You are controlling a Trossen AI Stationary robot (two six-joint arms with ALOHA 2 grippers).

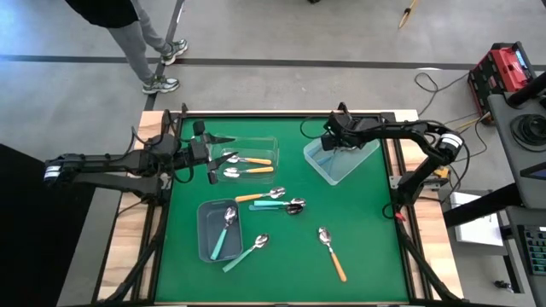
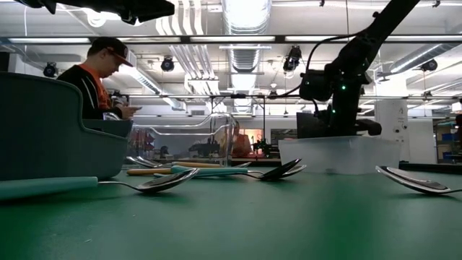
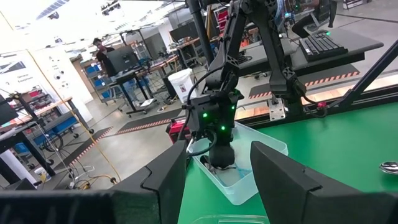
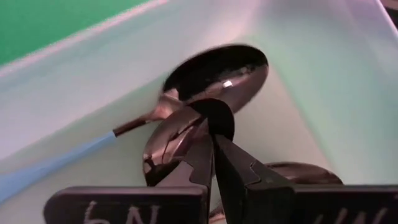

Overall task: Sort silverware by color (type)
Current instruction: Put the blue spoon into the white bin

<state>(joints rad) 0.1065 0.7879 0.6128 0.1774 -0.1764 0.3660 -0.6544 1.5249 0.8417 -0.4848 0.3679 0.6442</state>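
My right gripper [image 1: 334, 141] is shut and points down into a clear bin [image 1: 345, 166] at the far right. In the right wrist view its tips [image 4: 214, 140] stand over a shiny spoon bowl [image 4: 168, 146]. Beside that bowl lies a spoon with a light blue handle [image 4: 56, 165]. My left gripper [image 1: 213, 156] hovers open and level over the far left, by a clear bin [image 1: 256, 143] that holds two orange-handled spoons [image 1: 252, 160]. A grey bin [image 1: 205, 234] holds one teal spoon [image 1: 225, 234]. Loose orange and teal spoons [image 1: 273, 201] lie on the green mat. My right gripper's shut fingertips [image 4: 219, 121] stand right at the bowl of a spoon [image 4: 163, 140] that lies on the bin's floor, coming at it from above on a slant. I cannot tell whether they touch it. Nothing shows between the fingers.
A teal spoon [image 1: 247, 251] and an orange spoon [image 1: 333, 253] lie near the front edge. A person [image 2: 94, 79] stands beyond the table's far left corner, legs [image 1: 145, 43] in the high view. Bare green mat [image 1: 367, 230] lies at the near right.
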